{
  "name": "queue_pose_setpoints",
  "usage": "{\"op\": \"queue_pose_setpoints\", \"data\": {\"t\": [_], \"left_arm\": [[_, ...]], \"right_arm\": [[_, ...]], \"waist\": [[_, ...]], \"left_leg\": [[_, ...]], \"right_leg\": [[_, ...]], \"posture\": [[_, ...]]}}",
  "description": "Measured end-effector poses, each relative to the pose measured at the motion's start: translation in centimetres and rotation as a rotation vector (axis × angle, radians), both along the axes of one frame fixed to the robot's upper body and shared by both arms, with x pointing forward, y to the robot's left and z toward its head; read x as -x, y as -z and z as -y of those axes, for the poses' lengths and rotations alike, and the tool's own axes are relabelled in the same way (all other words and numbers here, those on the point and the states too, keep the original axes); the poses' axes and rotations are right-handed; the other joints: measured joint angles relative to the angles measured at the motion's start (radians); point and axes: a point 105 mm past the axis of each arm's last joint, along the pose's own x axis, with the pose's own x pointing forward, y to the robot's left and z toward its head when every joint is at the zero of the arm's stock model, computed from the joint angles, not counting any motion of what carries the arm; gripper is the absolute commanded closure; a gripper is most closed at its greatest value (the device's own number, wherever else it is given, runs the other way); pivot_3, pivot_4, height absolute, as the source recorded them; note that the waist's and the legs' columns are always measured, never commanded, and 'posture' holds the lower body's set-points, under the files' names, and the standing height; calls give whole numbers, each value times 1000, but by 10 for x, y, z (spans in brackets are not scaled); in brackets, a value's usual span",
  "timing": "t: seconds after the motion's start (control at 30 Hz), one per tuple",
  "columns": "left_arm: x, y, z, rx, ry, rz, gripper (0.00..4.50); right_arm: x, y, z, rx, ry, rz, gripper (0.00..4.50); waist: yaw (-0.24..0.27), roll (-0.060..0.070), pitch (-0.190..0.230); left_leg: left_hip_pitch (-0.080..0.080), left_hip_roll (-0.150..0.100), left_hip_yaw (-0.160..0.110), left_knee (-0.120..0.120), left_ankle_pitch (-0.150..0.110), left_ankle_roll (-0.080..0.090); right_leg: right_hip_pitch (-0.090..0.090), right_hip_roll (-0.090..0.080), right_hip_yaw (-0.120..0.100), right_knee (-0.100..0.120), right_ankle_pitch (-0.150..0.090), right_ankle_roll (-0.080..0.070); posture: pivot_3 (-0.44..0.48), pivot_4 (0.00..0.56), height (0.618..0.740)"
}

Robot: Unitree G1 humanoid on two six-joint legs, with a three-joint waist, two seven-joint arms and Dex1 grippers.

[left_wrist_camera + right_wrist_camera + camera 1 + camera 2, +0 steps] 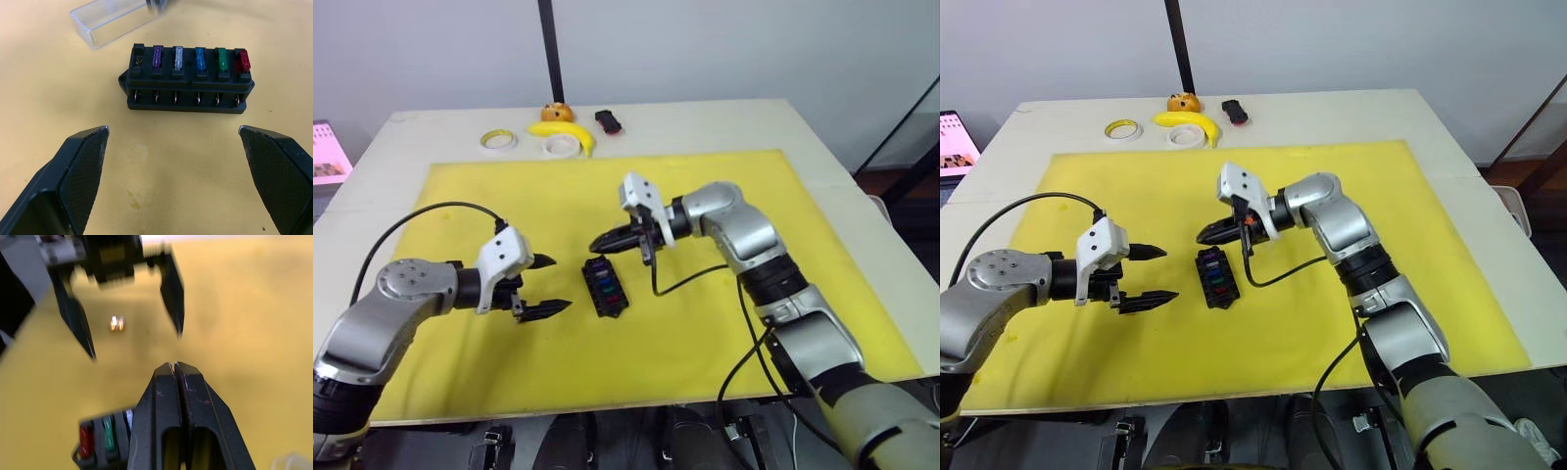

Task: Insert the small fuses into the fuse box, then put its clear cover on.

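Left gripper (551, 285) spread wide at lower left; right gripper (174, 366) pressed together, empty. The yellow fuse (117, 323) looks tiny, slippery: I'd pinch its flat sides.

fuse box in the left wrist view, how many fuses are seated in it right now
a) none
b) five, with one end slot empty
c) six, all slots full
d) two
b: the fuse box holds purple, grey, blue, green and red fuses in a row, and the slot at the end beside the purple fuse is empty.
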Motion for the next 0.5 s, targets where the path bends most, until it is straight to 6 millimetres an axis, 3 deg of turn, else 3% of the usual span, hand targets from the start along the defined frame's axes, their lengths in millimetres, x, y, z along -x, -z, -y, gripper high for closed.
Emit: {"op": "queue_pose_setpoints", "data": {"t": [0.2, 0.37, 0.47, 0.5], "left_arm": [[3, 2, -6, -18, -9, -14, 0], [12, -6, -30, -27, -59, -28, 0], [19, -12, -45, -32, -86, -42, 0], [23, -13, -48, -29, -87, -52, 0]], "right_arm": [[1, 3, 2, 22, -13, 35, 4426], [2, -23, 28, 50, -2, 187, 4426], [2, -38, 51, 76, 24, 272, 3647], [3, -40, 57, 90, 25, 290, 3135]], "waist": [[-1, 0, 0], [2, 0, 0], [1, 0, 0], [0, 0, 0]], "left_leg": [[-1, 0, 0, 0, 0, 0], [-2, 2, -1, 0, 0, 0], [-2, 2, 0, 0, 0, 0], [-2, 2, 0, 0, 0, 0]], "right_leg": [[-1, 0, 0, 0, 0, 0], [-2, 0, 0, 0, 0, 0], [-2, 0, 0, -1, 0, 0], [-2, 0, 0, -1, 0, 0]], "posture": [[0, 150, 740], [0, 150, 740], [0, 150, 740], [0, 150, 740]]}}
